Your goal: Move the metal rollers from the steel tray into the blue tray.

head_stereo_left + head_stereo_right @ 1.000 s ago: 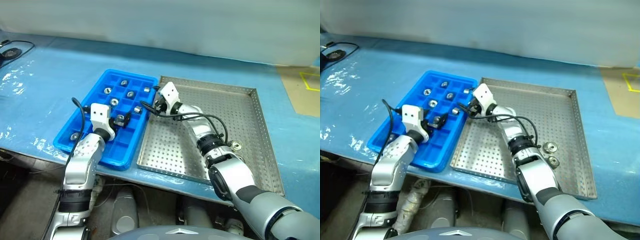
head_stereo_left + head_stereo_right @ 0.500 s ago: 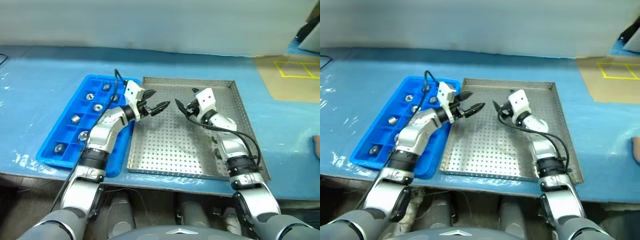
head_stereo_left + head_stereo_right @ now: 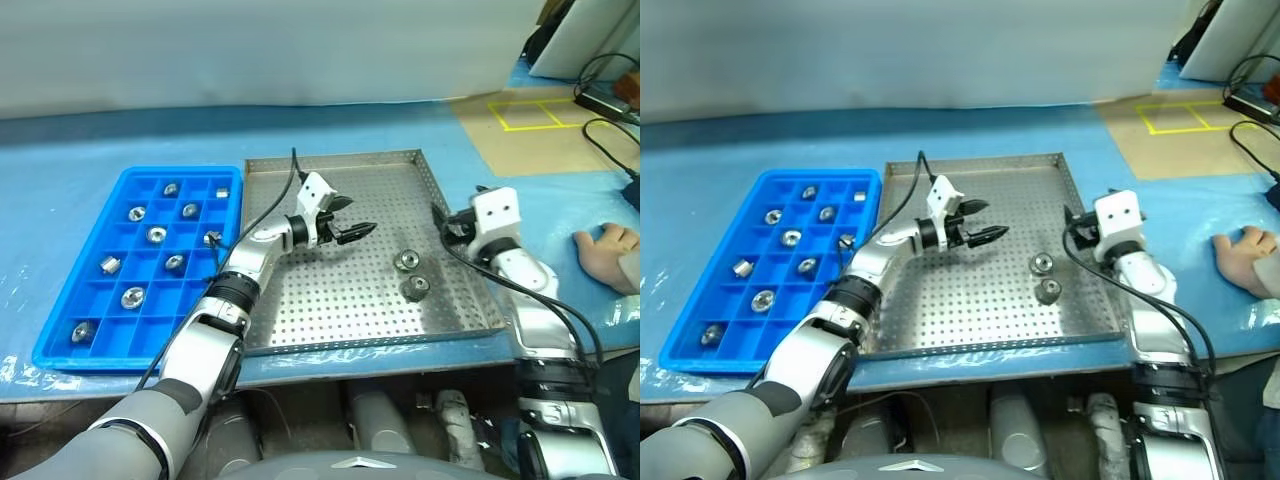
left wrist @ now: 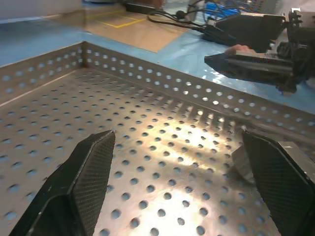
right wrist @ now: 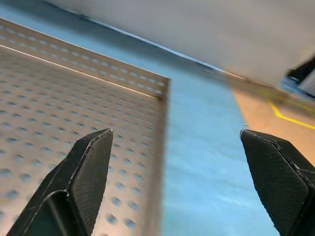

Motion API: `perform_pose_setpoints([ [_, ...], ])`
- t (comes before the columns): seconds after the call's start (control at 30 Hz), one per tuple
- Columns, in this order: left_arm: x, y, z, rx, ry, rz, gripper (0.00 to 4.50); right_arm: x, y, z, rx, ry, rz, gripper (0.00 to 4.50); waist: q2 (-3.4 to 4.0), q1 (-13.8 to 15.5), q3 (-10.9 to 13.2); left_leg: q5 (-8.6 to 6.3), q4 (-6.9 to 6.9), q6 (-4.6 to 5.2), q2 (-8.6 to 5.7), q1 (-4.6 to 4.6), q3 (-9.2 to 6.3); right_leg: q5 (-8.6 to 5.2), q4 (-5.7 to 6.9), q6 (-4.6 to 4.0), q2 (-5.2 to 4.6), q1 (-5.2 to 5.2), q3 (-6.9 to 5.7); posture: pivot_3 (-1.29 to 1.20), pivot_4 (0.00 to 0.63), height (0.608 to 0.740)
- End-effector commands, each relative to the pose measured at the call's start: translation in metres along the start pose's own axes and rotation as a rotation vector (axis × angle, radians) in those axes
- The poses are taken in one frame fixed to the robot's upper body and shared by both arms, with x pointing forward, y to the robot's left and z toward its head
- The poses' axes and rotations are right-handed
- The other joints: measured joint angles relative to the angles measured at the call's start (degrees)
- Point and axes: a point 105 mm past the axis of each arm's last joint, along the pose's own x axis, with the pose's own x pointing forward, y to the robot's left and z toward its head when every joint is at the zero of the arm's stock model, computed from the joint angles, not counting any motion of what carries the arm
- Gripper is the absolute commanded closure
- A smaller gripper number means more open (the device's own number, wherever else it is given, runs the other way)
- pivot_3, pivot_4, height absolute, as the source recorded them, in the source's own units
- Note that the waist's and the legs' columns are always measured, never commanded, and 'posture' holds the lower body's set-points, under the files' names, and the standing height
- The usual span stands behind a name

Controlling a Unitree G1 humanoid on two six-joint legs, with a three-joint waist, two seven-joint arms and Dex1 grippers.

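Note:
The steel tray [image 3: 330, 300] lies in the middle of the table, and two metal rollers [image 3: 406, 261] [image 3: 415, 288] rest close together in its right half. Left of it sits the blue tray [image 3: 58, 305], with several rollers [image 3: 157, 234] in its compartments. My left gripper [image 3: 357, 217] hovers open and empty over the steel tray's middle, pointing toward the two rollers. In the left wrist view one roller [image 4: 242, 160] peeks out beside my finger. My right gripper [image 3: 445, 225] is open and empty over the steel tray's right rim.
A person's hand [image 3: 605, 250] rests on the blue table cover at the right, near my right arm. Black cables [image 3: 605, 95] and a brown panel with yellow tape marks [image 3: 530, 110] lie at the back right.
The view has swung right. My left gripper went from over the blue tray to over the steel tray's middle. My right gripper crossed from the steel tray's left side to its right rim. Both stayed open.

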Motion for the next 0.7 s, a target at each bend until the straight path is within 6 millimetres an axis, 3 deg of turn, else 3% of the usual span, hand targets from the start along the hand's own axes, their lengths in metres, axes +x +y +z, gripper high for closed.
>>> perform_pose_setpoints([
  [0.03, 0.017, -0.012, 0.014, 0.069, -0.022, -0.078, 0.19, -0.011, -0.015, 0.012, -0.015, -0.033, -0.042, 0.14, 0.0, -1.5, 0.0, -0.04, 0.01, 0.07, -0.11, -0.05, 0.0, -0.03, -0.02, 0.05, -0.12, 0.0, 0.0, -0.82, 0.15, 0.74],
  [0.23, 0.04, -0.025, 0.014, 0.084, -0.001, -0.117, 0.19, -0.027, -0.026, 0.015, -0.034, -0.021, -0.088, 0.14, 0.0, -5.7, 0.0, -0.31, 0.28, 0.51, -0.5, -0.33, -0.01, -0.1, -0.18, 0.18, -0.6, 0.04, -0.1, -0.91, 0.15, 0.74],
  [0.37, 0.046, -0.025, 0.004, 0.124, 0.081, -0.091, 0.19, -0.041, -0.031, 0.011, -0.041, 0.004, -0.126, 0.14, 0.01, -8.3, 0.0, -0.42, 0.37, 0.69, -0.73, -0.41, -0.02, -0.15, -0.22, 0.47, -0.89, 0.06, -0.18, -0.94, 0.15, 0.74],
  [0.5, 0.043, -0.016, -0.01, 0.116, 0.153, -0.026, 0.19, -0.053, -0.031, 0.005, -0.044, 0.034, -0.144, 0.14, 0.04, -11.0, 0.0, -0.59, 0.45, 0.96, -1.2, -0.45, -0.07, -0.23, -0.33, 0.96, -1.29, 0.2, -0.22, -0.96, 0.15, 0.74],
  [0.7, 0.03, -0.006, -0.02, 0.094, 0.184, -0.011, 0.19, -0.05, -0.023, 0.003, -0.05, 0.05, -0.101, 0.14, 0.04, -14.5, 0.0, -0.89, 0.7, 1.43, -1.58, -0.58, -0.08, 0.01, -1.02, 1.5, -1.8, 0.6, -0.32, -0.93, 0.15, 0.74],
])
